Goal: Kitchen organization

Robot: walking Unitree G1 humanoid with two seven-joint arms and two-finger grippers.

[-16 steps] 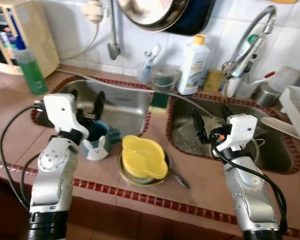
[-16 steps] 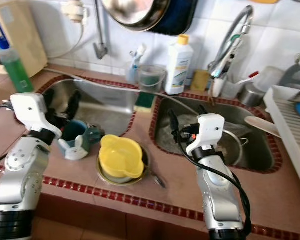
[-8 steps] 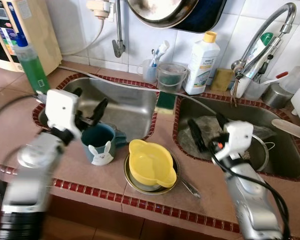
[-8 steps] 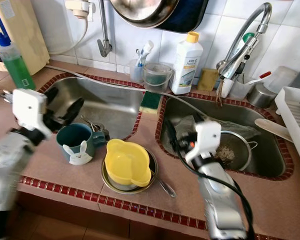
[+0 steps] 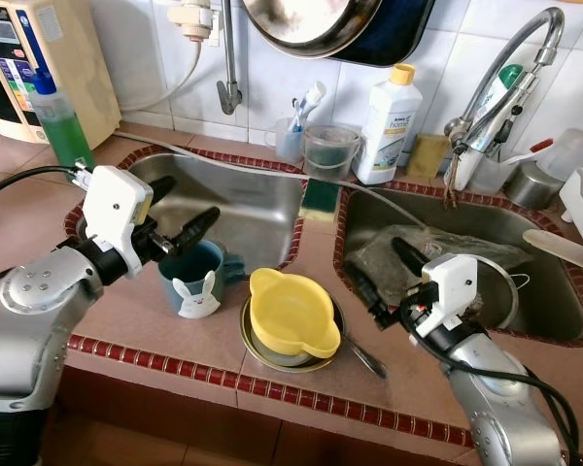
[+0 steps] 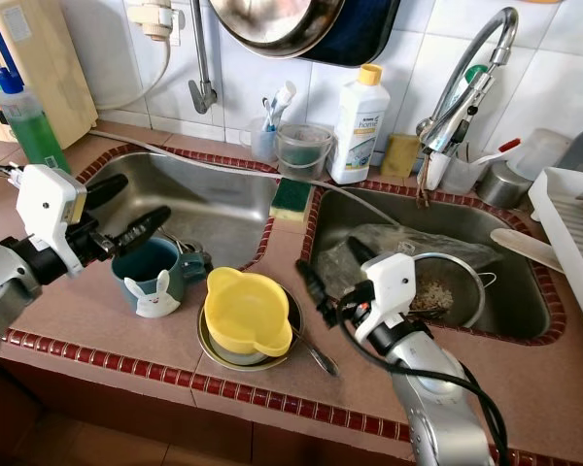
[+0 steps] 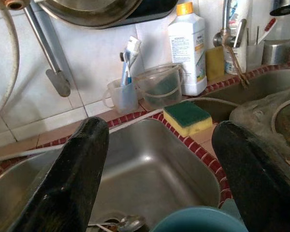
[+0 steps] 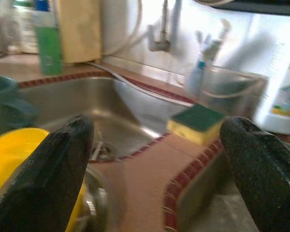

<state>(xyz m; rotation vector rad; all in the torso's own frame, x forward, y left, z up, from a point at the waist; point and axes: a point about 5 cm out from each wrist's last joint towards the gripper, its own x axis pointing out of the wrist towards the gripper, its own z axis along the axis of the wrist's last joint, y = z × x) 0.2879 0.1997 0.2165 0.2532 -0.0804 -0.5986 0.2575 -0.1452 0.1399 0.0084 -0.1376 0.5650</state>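
Note:
A teal mug with a white bunny (image 5: 192,282) stands on the tiled counter at the left sink's front rim. Beside it, a yellow two-handled bowl (image 5: 293,313) sits in a metal dish (image 5: 262,351). My left gripper (image 5: 180,209) is open, its fingers pointing right just above and behind the mug; the mug's rim (image 7: 198,220) lies below its fingers (image 7: 77,169). My right gripper (image 5: 384,274) is open at the right sink's left rim, a short way right of the bowl (image 8: 9,154), holding nothing.
A spoon (image 5: 364,361) pokes out from under the dish. A green-yellow sponge (image 5: 318,194) lies on the divider between the left sink (image 5: 243,204) and the right sink (image 5: 554,311), which holds a strainer (image 6: 447,291). White bottle (image 5: 385,126), green bottle (image 5: 58,121), dish rack (image 6: 573,233).
The camera has shifted. My left gripper has swung from upright behind the mug to pointing right over it. My right gripper has moved left from over the right sink toward the yellow bowl.

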